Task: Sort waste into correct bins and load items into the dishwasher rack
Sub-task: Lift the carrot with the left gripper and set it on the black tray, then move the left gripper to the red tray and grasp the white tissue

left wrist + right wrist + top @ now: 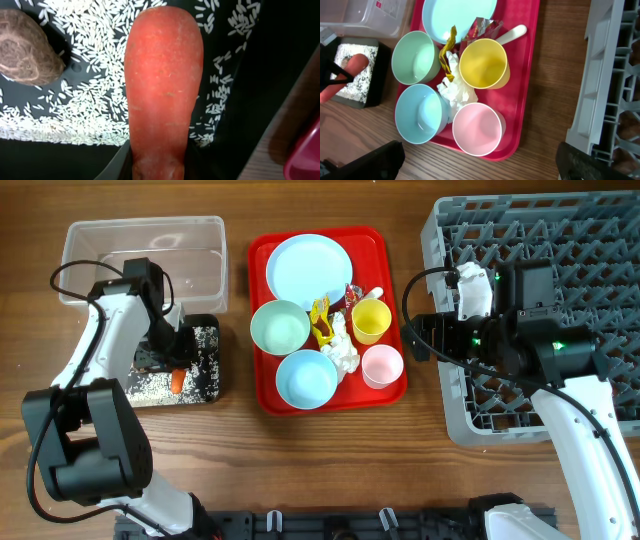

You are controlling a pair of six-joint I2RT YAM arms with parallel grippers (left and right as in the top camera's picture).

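Carrot (pixel 164 85): orange, fills the left wrist view; near end pinched in the left gripper (pixel 159 165), over the black tray (pixel 260 60).
Black tray: rice grains (pixel 85 100) scattered across it; brown lump (pixel 27 47) in one corner, apart from the carrot.
Clear tub (pixel 140 250): just beside the black tray, on its far side.
Right gripper (pixel 480 170): fingers spread wide, nothing between them, above the rack's left edge.
Red tray: plate (pixel 457 15), pale green bowl (pixel 416 57), blue bowl (pixel 420 114), yellow cup (pixel 483 64), pink cup (pixel 476 129), spoon (pixel 512 34), tissue (pixel 457 90), wrappers (pixel 451 45) all on it.
Rack (pixel 560 240): right of the red tray.
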